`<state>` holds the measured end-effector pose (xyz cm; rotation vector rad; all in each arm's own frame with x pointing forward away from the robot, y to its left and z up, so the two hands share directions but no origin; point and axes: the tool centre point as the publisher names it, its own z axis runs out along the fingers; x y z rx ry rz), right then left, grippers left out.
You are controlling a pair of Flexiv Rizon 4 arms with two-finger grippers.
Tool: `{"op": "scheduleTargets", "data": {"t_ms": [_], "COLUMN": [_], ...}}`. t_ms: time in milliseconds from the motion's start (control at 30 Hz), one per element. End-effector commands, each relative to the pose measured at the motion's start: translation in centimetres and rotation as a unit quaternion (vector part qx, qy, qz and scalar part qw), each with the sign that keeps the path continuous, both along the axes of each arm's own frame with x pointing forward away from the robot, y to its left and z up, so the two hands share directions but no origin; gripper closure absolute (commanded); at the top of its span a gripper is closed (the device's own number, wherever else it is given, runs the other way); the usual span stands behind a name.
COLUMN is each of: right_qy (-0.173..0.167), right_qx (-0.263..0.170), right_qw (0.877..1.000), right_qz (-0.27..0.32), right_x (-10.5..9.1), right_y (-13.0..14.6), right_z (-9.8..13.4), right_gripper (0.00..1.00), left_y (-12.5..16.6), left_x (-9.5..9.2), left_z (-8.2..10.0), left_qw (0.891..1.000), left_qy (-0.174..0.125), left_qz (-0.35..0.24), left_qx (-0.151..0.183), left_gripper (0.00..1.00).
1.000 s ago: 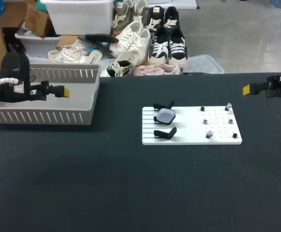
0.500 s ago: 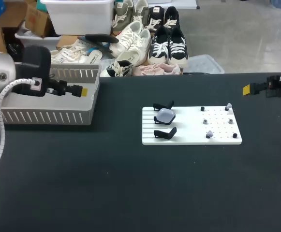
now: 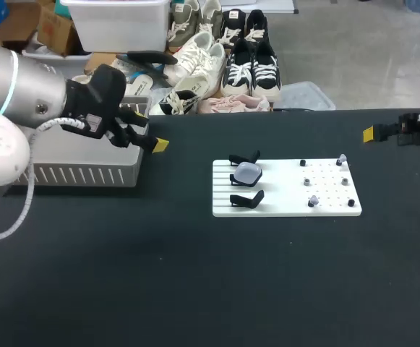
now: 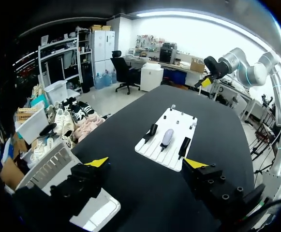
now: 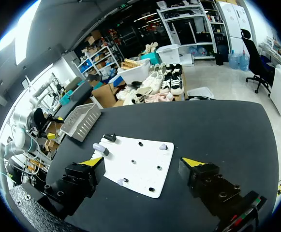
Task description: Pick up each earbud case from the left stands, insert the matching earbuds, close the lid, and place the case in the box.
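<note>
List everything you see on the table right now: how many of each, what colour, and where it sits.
table: one, black, under everything.
board: one, white, right of the table's middle.
stands: three, black, in a row on the board's left part.
earbud case: one, pale lilac, on the middle stand.
earbuds: two as far as I can tell, pale, on pegs on the board's right part.
box: one, grey, slotted, at the table's far left.
left arm: one, grey-white, over the box; yellow-tipped jaws just past its right end, open, empty.
right arm: one, black, at the table's far right edge; jaws open, empty.
</note>
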<state>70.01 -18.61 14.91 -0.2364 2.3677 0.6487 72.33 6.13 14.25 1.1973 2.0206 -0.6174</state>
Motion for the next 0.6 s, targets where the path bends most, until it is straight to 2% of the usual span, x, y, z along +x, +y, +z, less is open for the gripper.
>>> {"op": "scheduleTargets", "data": {"t_ms": [33, 100, 233, 333, 600], "right_qy": [0.001, 0.001, 0.001, 0.001, 0.001], "right_qx": [0.000, 0.000, 0.000, 0.000, 0.000], "right_qw": [1.000, 1.000, 1.000, 1.000, 1.000], "right_qz": [0.001, 0.001, 0.001, 0.001, 0.001], "right_x": [0.1, 0.1, 0.1, 0.1, 0.1], "right_y": [0.0, 0.0, 0.0, 0.0, 0.0], "right_z": [0.0, 0.0, 0.0, 0.0, 0.0], "right_gripper": [0.00, 0.00, 0.00, 0.00, 0.00], "left_y": [-1.8, -2.4, -3.7, -4.5, -6.7], "left_x": [1.8, 1.9, 2.1, 2.1, 2.3], "left_z": [-1.3, -1.7, -2.7, -3.5, -5.3], "left_qw": [0.998, 0.997, 0.993, 0.990, 0.983], "left_qy": [0.011, 0.005, 0.015, 0.000, 0.012], "left_qz": [-0.061, -0.080, -0.115, -0.137, -0.175], "left_qx": [-0.009, -0.009, -0.020, -0.031, -0.047], "left_gripper": [0.00, 0.00, 0.00, 0.00, 0.00]}}
